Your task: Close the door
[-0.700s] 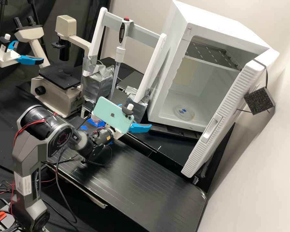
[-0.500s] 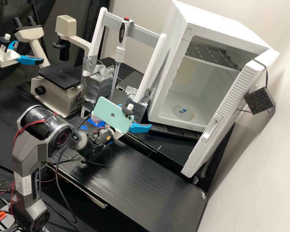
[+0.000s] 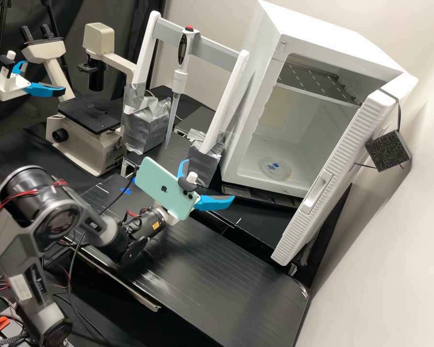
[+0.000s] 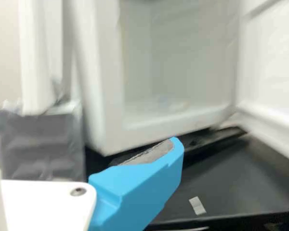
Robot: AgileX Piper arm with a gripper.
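Treat the white, ribbed-edge door (image 3: 342, 166), at the right of the high view, as wide open beside the box-shaped white incubator (image 3: 332, 43). From the middle of that view, guide the white gripper with bright blue fingers (image 3: 209, 179), spread wide and apparently empty, toward the lower right, short of the door's free edge. To do this step well, probably best to go around that edge and come in behind the outer face, on the pale wall's side, rather than press from the opening side and risk pushing the door wider. Once there, push near the free edge, far from the hinge, for easy leverage, slowly and evenly, toward the incubator's mouth. Allow room for the mint-green phone (image 3: 161, 185) mounted by the gripper, likely to scrape in the tight space near the wall. Beware of snagging the dark speckled block (image 3: 389, 150) and its cords at the right. Finish gently, to avoid jolting the clear round dish (image 3: 276, 168) inside, and keep pressing until flush.
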